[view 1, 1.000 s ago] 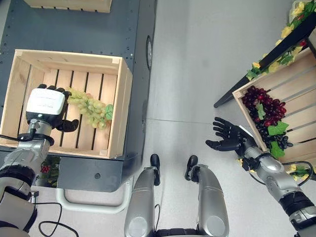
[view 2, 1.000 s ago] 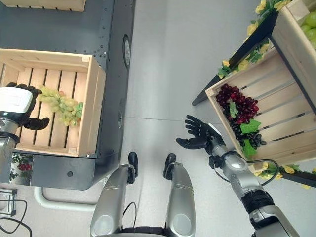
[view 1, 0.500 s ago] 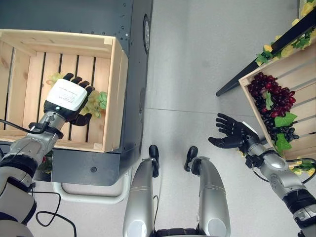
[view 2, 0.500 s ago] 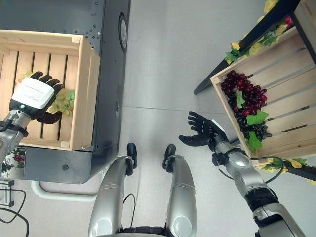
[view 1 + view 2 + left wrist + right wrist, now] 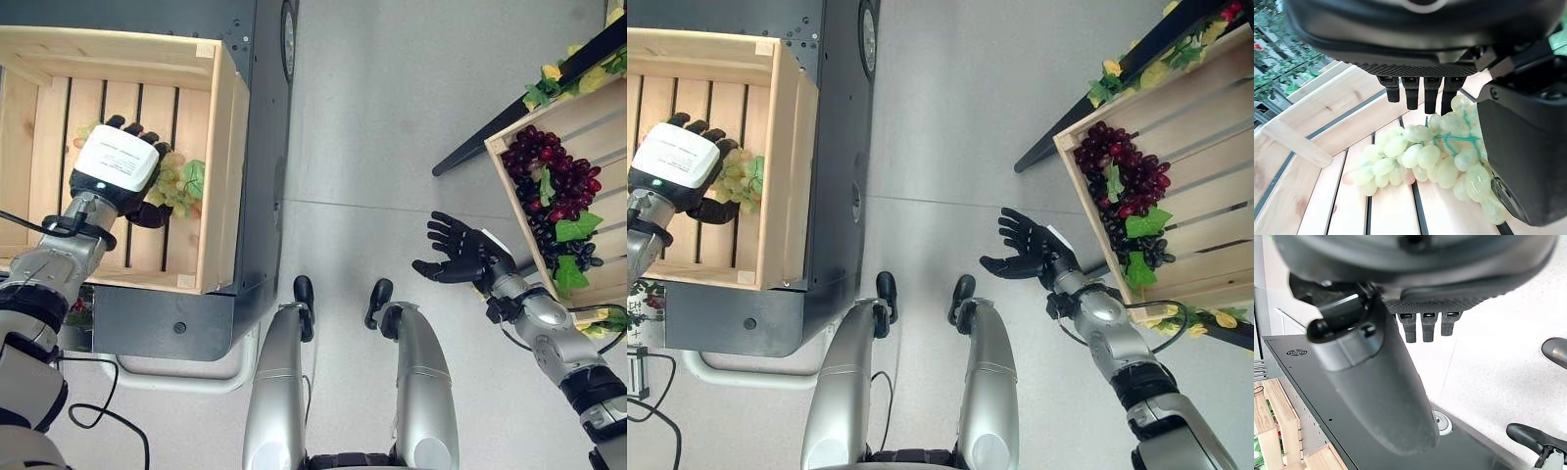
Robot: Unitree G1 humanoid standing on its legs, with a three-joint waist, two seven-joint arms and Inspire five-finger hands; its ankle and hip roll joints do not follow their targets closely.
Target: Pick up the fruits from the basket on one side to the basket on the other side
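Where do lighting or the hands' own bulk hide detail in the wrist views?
Left wrist view: the left hand hides one end of the green grapes; the rest is evenly lit, no glare. Right wrist view: the right hand blocks the middle; the floor behind is very bright.

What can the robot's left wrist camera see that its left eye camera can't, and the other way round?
Left wrist view: the pale bunch's single grapes lying on the crate slats, past straight fingers.

Left eye view: the right hand open over the floor, beside the tilted crate holding red grapes.

Both: the green grapes, the left hand above them, and the left wooden crate.
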